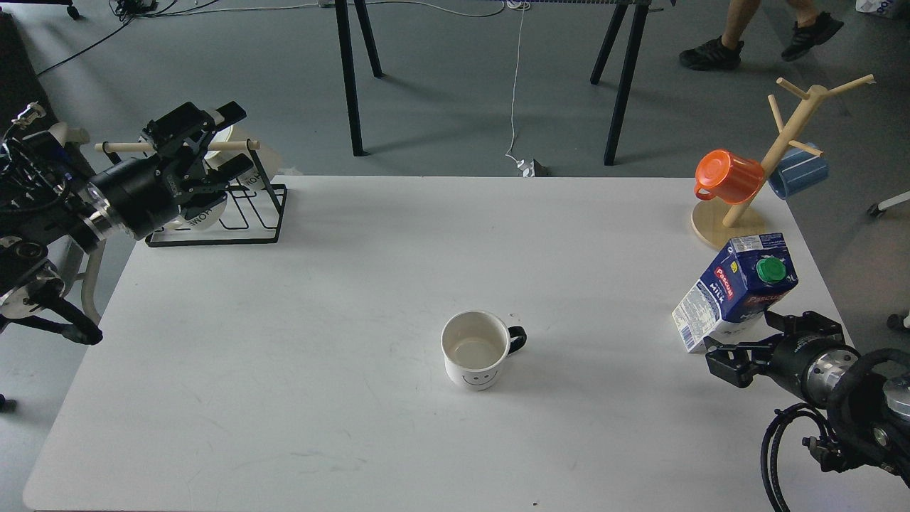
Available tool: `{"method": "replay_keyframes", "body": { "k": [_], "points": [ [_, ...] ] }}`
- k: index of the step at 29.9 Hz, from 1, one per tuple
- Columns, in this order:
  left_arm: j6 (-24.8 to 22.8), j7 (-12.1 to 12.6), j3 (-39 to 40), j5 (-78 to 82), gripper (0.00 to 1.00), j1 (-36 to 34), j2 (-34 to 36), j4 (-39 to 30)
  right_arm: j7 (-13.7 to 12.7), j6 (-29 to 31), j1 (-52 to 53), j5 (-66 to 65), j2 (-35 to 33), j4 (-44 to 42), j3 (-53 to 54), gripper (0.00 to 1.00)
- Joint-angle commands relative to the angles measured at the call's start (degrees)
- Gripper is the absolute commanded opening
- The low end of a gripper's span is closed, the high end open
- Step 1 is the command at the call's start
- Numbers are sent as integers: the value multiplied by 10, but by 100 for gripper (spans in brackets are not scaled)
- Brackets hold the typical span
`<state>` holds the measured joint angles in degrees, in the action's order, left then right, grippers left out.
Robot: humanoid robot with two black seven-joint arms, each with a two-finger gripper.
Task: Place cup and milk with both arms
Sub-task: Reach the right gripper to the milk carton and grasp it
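A white bench (298,370) seen from above, with a robot arm at each side. The cup (478,350), a white mug with a smiley face and a black handle pointing toward the right edge, stands upright near the middle of the bench, slightly toward the near edge, with nothing touching it. The milk (736,291), a blue and white carton with a green cap, stands by the right edge, leaning a little toward the far right corner. The right gripper (729,359) sits low, just beside the carton's near bottom corner; its fingers look spread apart and grip nothing, though whether they touch the carton is unclear. The left gripper (206,146) hangs over the far left corner, in front of a black wire mug rack (249,213) holding cream mugs; its fingers appear parted and empty, well apart from the cup. In the far right corner a wooden mug tree (775,156) carries an orange cup (726,176) and a blue cup (800,171). Judging from this, both grasps lie ahead. To do them well, the right arm should close around the carton's middle, squarely across two flat sides, firm enough to hold without crushing. The left arm has a long reach; it should come at the cup from the side away from the handle and grip the rim or body without knocking it over.
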<state>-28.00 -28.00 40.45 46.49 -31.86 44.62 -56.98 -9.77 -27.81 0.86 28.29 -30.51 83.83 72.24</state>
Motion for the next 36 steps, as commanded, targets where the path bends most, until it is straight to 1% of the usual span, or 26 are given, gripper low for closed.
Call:
{"method": "replay_keyframes", "body": {
  "k": [1,7,14,24,28,30,31,32,36],
  "points": [
    [0,0,0,0,99,2,0,0,0,0,0,0,-2,0,3,99],
    [0,0,1,0,99,3,0,0,-5,1,0,2,-10,2,9,99],
    [0,0,1,0,99,3,-1,0,-5,3,2,1,-11,0,10,99],
    [0,0,1,0,99,3,-1,0,-3,6,37,-3,-4,-19,-3,99],
    [0,0,0,0,99,3,-1,1,-3,6,39,-4,-3,-22,-3,96],
    [0,0,0,0,99,4,-1,4,-2,7,38,-4,-3,-22,-3,94],
    [0,0,0,0,99,4,-1,4,-2,8,38,-4,-3,-22,-3,90],
    [0,0,1,0,99,5,-1,5,-2,11,37,-4,-3,-22,-3,83],
    [0,0,0,0,99,6,-1,8,0,18,36,-5,-3,-22,-3,65]
  ]
}}
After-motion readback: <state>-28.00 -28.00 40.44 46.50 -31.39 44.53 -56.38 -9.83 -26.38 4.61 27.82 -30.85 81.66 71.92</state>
